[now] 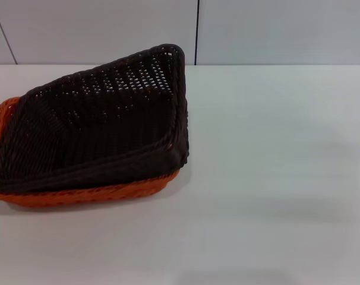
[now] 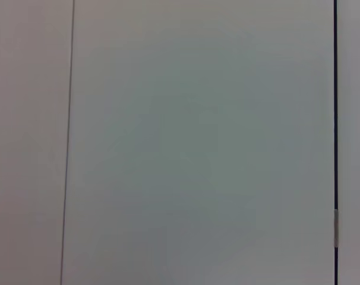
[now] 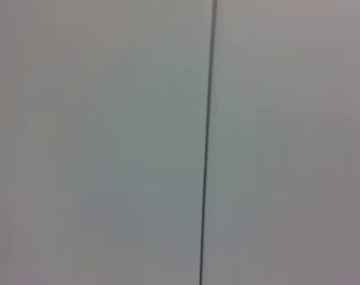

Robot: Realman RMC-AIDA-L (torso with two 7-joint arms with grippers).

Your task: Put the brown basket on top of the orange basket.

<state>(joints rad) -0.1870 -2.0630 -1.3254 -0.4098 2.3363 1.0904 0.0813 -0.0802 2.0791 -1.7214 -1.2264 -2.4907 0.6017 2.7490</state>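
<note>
The brown basket (image 1: 97,124) lies on top of the orange basket (image 1: 79,195) at the left of the white table in the head view. It sits tilted, its far right corner raised and its near edge resting along the orange basket's rim. Only the orange basket's near rim and left corner show from under it. Neither gripper shows in any view. Both wrist views show only plain wall panels with a dark seam.
The white table (image 1: 269,178) stretches to the right and front of the baskets. A pale panelled wall (image 1: 257,29) with a dark vertical seam stands behind the table.
</note>
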